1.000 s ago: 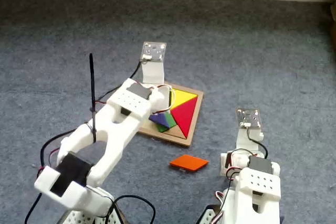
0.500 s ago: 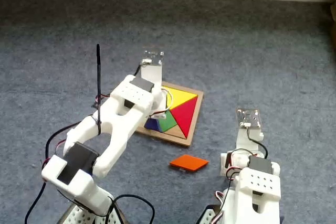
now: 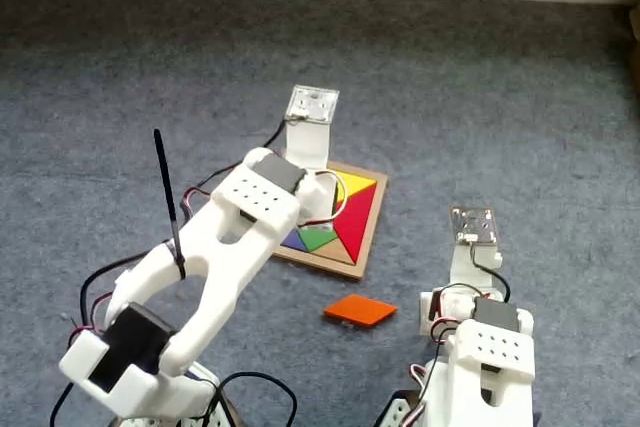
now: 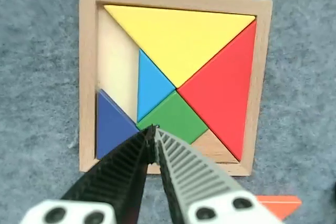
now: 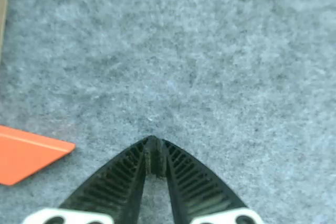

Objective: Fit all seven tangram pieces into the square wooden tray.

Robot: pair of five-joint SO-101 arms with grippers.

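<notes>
The square wooden tray (image 4: 265,72) (image 3: 371,227) lies on the carpet mid-table. In it lie a yellow triangle (image 4: 178,35), a red triangle (image 4: 223,93), a light blue triangle (image 4: 151,87), a green square (image 4: 176,119), a small wood-coloured triangle and a dark blue triangle (image 4: 107,127). My left gripper (image 4: 154,129) hovers shut and empty over the tray's near edge, its tip by the green square. An orange parallelogram (image 3: 360,310) (image 5: 23,153) lies on the carpet in front of the tray. My right gripper (image 5: 152,142) hangs shut and empty over bare carpet beside the orange piece.
Bare wood shows in the tray along one side (image 4: 116,61) and a small wood-coloured triangle lies by the green square. Grey carpet (image 3: 520,97) surrounds the tray. The right arm (image 3: 480,347) sits at the front right. A black rod (image 3: 166,187) stands up from the left arm.
The left arm stayed over the tray and shifted slightly toward the front. The dark blue and green pieces, earlier piled at the tray's corner, now lie flat in it. The right arm stayed still.
</notes>
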